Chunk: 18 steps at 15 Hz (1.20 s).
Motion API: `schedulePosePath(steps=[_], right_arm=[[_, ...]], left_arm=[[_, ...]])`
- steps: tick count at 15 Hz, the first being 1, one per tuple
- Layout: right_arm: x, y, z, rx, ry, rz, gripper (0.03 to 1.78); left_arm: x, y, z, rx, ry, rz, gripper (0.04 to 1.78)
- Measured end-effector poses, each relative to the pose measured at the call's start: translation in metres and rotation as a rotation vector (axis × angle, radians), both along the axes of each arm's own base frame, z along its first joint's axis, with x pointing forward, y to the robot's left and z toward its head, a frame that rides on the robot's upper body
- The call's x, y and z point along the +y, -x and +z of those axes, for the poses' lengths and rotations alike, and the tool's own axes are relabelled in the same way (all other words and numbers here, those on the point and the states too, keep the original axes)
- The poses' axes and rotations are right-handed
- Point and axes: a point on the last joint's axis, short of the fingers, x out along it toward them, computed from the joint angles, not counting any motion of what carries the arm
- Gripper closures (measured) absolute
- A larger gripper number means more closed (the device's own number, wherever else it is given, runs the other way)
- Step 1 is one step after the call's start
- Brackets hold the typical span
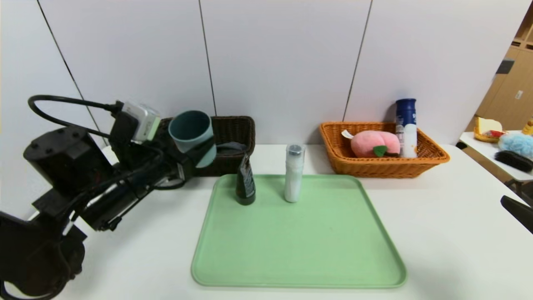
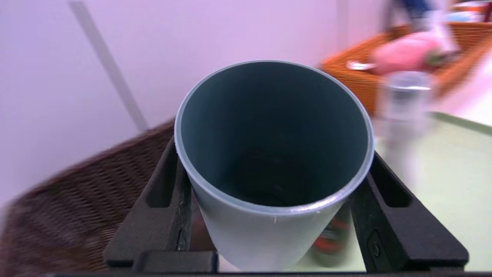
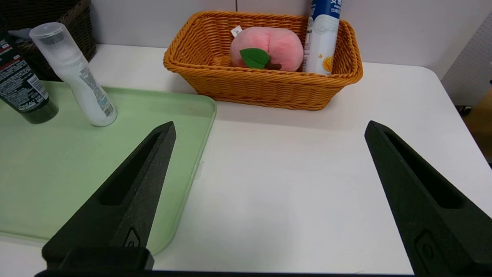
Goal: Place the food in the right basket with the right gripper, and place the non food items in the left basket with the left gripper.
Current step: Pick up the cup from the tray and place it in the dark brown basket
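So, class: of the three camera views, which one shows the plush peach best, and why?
The right wrist view: the plush peach is sharp and close in the orange basket, with leaf and tag clear. The head view shows it farther off, beside the navy-capped bottle. The left wrist view gives only a pink blur behind the cup the left gripper holds.

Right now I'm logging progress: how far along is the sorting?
Done: peach and navy-capped bottle sit in the orange basket. In hand: left gripper holds the cup by the dark basket. Left: black tube and slim bottle on the tray.
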Motion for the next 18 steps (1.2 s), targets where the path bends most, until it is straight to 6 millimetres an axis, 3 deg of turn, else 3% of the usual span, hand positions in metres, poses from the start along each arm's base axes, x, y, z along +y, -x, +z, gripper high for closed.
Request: schedulePosePath(steps=[4, 7, 14, 18], right_arm=[[0.000, 0.000, -0.001, 0.004, -0.002, 0.000, 0.12], [0.000, 0.001, -0.003, 0.008, -0.004, 0.001, 0.12], [0.000, 0.001, -0.002, 0.005, -0.004, 0.002, 0.12], [0.001, 0.003, -0.004, 0.003, -0.004, 0.002, 0.12]], left_arm=[[0.040, -0.040, 0.026, 0.077, -0.008, 0.168, 0.70], [0.052, -0.058, 0.043, 0.153, -0.017, 0.216, 0.70], [0.058, -0.085, 0.071, 0.411, -0.086, 0.252, 0.71], [0.054, -0.117, 0.058, 0.451, -0.103, 0.289, 0.71]])
